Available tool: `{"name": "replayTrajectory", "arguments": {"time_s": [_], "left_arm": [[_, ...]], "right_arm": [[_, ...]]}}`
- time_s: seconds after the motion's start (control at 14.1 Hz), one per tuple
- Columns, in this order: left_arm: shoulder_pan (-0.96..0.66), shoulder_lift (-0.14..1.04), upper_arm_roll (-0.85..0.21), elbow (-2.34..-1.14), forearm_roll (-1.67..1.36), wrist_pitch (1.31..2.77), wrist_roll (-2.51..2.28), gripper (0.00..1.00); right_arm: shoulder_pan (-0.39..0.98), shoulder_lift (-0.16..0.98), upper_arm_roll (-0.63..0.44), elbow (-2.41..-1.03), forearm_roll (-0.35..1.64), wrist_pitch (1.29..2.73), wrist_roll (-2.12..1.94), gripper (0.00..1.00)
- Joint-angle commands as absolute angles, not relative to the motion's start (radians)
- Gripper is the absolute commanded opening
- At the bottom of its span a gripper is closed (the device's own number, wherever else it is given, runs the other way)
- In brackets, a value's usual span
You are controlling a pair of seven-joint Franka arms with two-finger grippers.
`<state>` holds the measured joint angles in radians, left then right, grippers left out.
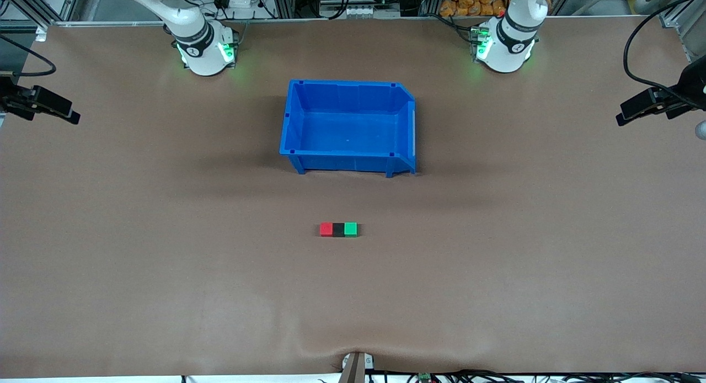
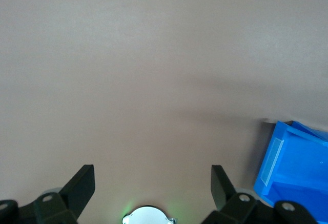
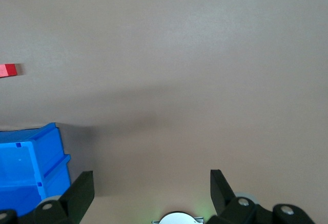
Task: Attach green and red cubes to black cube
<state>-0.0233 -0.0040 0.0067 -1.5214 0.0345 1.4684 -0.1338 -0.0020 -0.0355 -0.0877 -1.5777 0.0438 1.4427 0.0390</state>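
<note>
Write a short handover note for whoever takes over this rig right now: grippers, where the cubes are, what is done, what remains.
Left gripper: open, empty, up over bare table at its own end.
Right gripper: open, empty, likewise at its end.
Red cube, black cube and green cube: one touching row, black in the middle, nearer the front camera than the blue bin.
Done: both cubes appear joined to the black one.
Left: apparently nothing.

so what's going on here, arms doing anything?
Nothing is being handled. The red cube, black cube and green cube sit in a touching row on the table, black in the middle, nearer the front camera than the blue bin. The left gripper and right gripper are open over bare table, both arms waiting.
</note>
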Motion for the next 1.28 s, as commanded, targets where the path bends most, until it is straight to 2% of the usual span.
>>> {"name": "replayTrajectory", "arguments": {"time_s": [0.0,1.21], "left_arm": [[-0.021,-0.003,0.006,-1.505,0.055,1.447,-0.121,1.0],[-0.031,-0.009,-0.005,-1.503,0.061,1.419,-0.114,1.0]], "right_arm": [[0.006,-0.02,-0.089,-1.555,0.037,1.436,0.061,1.0],[0.015,-0.009,-0.091,-1.528,0.032,1.428,0.066,1.0]]}}
